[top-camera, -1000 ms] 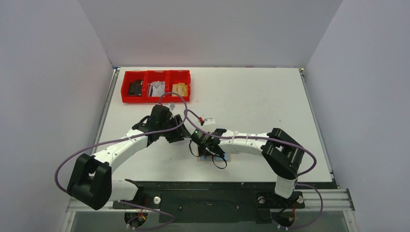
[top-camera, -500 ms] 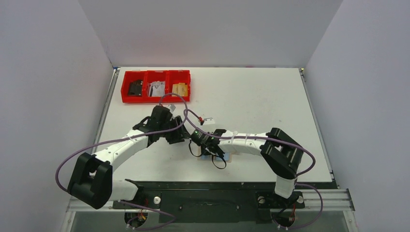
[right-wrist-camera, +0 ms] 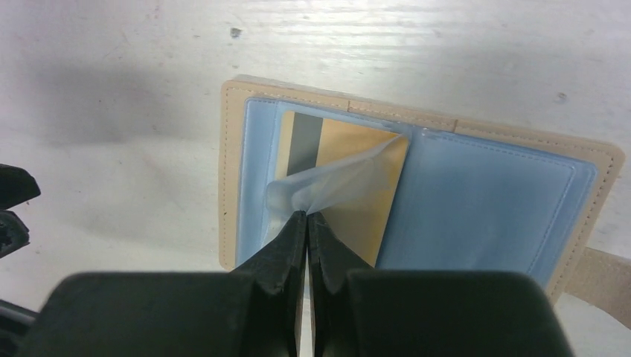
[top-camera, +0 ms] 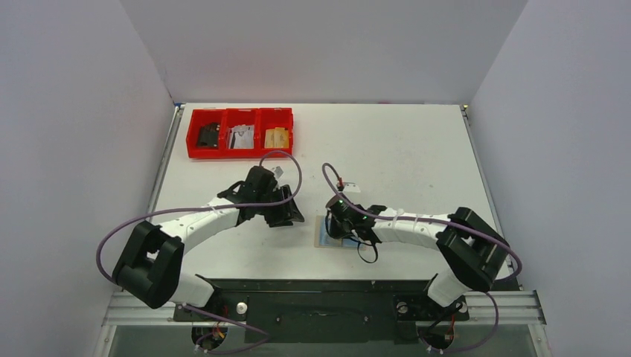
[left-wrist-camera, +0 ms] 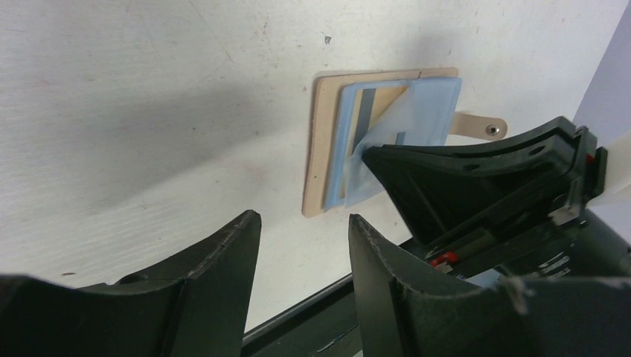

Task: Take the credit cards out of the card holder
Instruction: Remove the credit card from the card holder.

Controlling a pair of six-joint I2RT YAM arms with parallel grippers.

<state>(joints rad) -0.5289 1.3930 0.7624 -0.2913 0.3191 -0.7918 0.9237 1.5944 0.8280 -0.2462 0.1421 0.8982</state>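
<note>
The card holder [right-wrist-camera: 229, 186] lies open and flat on the white table, tan outside and pale blue inside. A gold credit card [right-wrist-camera: 350, 145] with a dark stripe sits in its left pocket. My right gripper [right-wrist-camera: 306, 216] is shut on the pocket's clear plastic flap [right-wrist-camera: 331, 184], which is pulled up off the card. From above, the card holder [top-camera: 325, 236] shows just left of the right gripper [top-camera: 338, 223]. My left gripper [top-camera: 292, 216] hovers open to the left of it, holding nothing. Its wrist view shows the card holder [left-wrist-camera: 320, 149] ahead of the left gripper [left-wrist-camera: 303, 217].
A red three-compartment tray [top-camera: 239, 119] with small items stands at the back left. The holder's tan snap strap [left-wrist-camera: 476, 126] sticks out on the far side. The table's near edge and the black rail run just below the grippers.
The right gripper has closed onto the clear flap and its arm has moved slightly right, uncovering part of the holder. The left gripper has moved a little to the right and stays open.
</note>
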